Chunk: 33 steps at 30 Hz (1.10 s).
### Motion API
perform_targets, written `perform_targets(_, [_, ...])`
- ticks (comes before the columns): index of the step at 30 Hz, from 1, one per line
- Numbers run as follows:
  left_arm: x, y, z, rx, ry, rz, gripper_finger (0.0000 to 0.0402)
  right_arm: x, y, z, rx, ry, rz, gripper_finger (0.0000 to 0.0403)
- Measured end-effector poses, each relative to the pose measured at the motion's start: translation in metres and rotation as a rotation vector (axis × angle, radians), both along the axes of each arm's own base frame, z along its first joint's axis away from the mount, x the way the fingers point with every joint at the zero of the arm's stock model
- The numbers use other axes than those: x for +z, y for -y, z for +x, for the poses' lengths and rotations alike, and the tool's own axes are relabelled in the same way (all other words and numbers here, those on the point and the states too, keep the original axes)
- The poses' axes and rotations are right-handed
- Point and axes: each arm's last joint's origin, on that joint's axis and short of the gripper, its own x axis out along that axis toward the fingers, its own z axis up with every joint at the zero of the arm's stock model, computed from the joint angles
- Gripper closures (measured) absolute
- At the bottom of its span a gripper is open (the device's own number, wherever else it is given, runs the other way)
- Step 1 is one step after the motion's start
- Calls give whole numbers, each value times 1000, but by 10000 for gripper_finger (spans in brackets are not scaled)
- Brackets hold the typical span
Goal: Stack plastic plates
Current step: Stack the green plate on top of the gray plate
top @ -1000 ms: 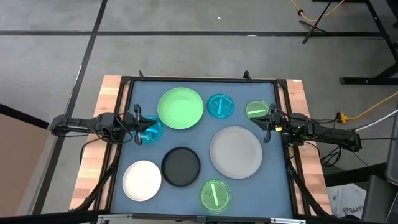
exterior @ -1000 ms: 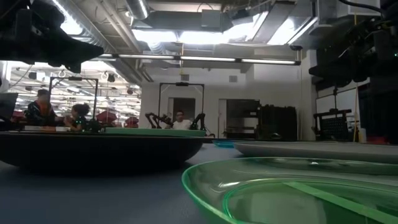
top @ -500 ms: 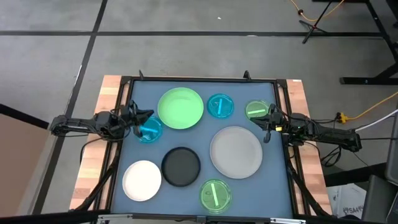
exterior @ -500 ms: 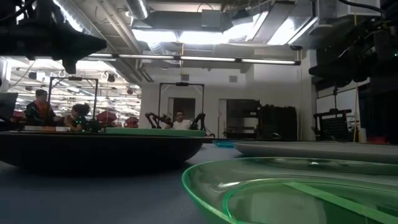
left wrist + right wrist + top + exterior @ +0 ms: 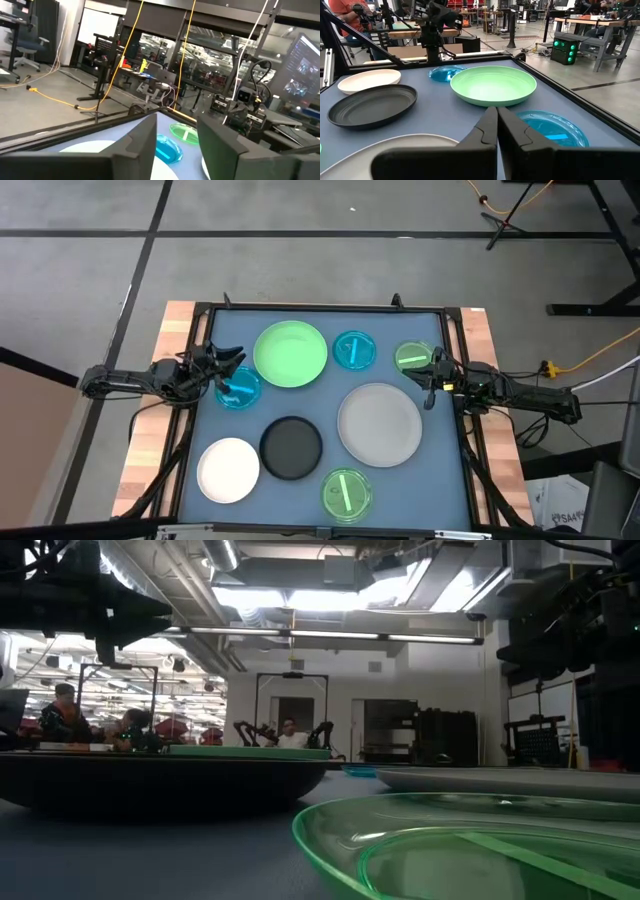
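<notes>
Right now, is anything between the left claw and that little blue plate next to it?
No. The left gripper hangs open at the edge of the small blue plate, with nothing visible between them.

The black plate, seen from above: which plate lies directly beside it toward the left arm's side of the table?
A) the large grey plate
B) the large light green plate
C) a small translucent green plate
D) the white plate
D: in the high view the white plate sits right next to the black plate on its left, while the grey plate lies on the opposite side.
</notes>
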Motion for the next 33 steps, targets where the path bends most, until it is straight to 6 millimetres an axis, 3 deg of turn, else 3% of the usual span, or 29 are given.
perform_targets(18, [-2,0,2,-10,-22,3,260,0,0,0,0,0,0,402])
perform_targets(33, [-4,2,18,-35,-73,8,260,0,0,0,0,0,0,402])
